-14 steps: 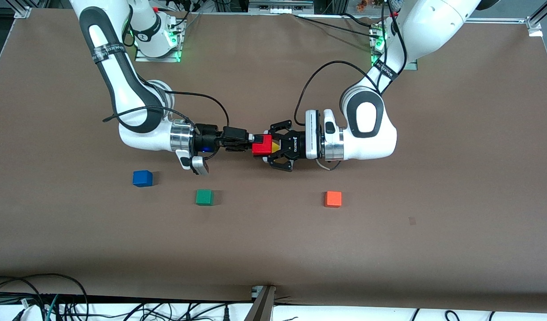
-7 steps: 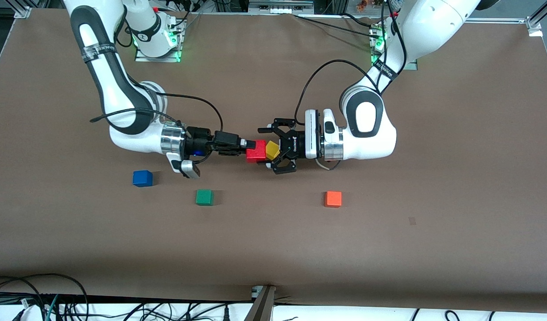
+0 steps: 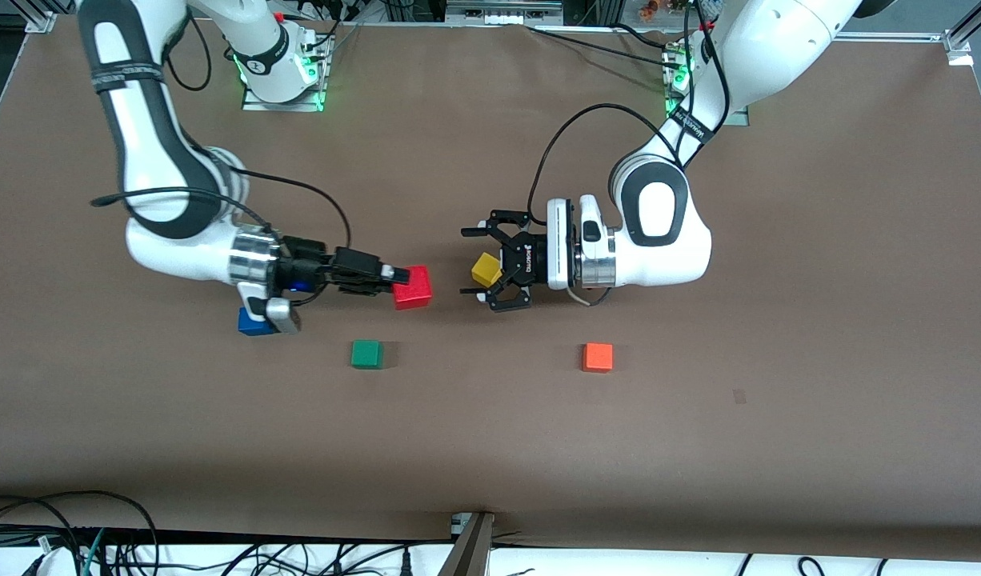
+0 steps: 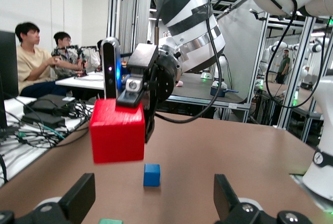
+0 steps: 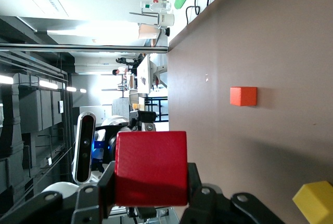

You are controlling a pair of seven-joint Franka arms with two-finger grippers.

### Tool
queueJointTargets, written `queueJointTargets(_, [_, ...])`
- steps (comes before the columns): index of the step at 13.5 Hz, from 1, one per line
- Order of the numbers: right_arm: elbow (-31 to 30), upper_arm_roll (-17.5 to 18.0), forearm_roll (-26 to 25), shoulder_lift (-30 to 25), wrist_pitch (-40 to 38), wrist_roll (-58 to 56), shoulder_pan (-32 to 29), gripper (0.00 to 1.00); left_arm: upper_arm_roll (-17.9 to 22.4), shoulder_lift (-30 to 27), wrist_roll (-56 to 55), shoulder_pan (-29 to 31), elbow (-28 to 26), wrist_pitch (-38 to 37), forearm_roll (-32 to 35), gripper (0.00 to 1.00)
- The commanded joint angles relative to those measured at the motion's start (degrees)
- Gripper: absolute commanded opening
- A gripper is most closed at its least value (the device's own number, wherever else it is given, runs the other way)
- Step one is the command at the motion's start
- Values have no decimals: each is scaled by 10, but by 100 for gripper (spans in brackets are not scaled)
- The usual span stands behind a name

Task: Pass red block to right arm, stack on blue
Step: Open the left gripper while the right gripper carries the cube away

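My right gripper (image 3: 405,280) is shut on the red block (image 3: 413,290) and holds it above the table, over a spot between the blue cube and my left gripper. The block fills its jaws in the right wrist view (image 5: 151,168). My left gripper (image 3: 466,262) is open and empty, level, a short gap away from the block. In the left wrist view the red block (image 4: 117,130) hangs in front of my left gripper's spread fingers (image 4: 82,195). The blue cube (image 3: 249,323) lies on the table, partly hidden under the right wrist; it also shows in the left wrist view (image 4: 152,174).
A yellow cube (image 3: 486,270) lies on the table beneath my left gripper. A green cube (image 3: 366,354) and an orange cube (image 3: 598,357) lie nearer the front camera. The orange cube (image 5: 243,96) and the yellow cube (image 5: 315,200) also show in the right wrist view.
My left gripper opened and let go of the red block. My right arm carried the block away toward its own end of the table, now reaching over the blue cube. The left arm stayed put.
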Motion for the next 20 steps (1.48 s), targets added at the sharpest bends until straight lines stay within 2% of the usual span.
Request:
queueJointTargets(1, [-2, -42, -36, -11, -45, 12, -1, 0, 2, -11, -76, -2, -1, -3, 47, 100])
queueJointTargets(4, [-2, -98, -120, -24, -62, 12, -1, 0, 2, -19, -163, 4, 10, -3, 128, 100])
queueJointTargets(8, [0, -149, -290, -41, -64, 12, -1, 0, 0, -24, -308, 5, 18, -4, 231, 100])
queueJointTargets(12, [32, -179, -460, -38, -58, 31, -1, 0, 2, -24, -412, 1, 18, -8, 284, 100])
queueJointTargets(15, [41, -179, -566, -36, -25, 53, 0, 0, 0, -24, -518, -2, 30, -17, 332, 100])
queueJointTargets(17, [41, -179, -597, -34, -3, 55, 2, 0, -1, -24, -602, -2, 43, -36, 376, 100])
queueJointTargets(20, [40, -179, -616, -32, 4, 55, 2, 0, 0, -24, -770, -2, 85, -83, 455, 100])
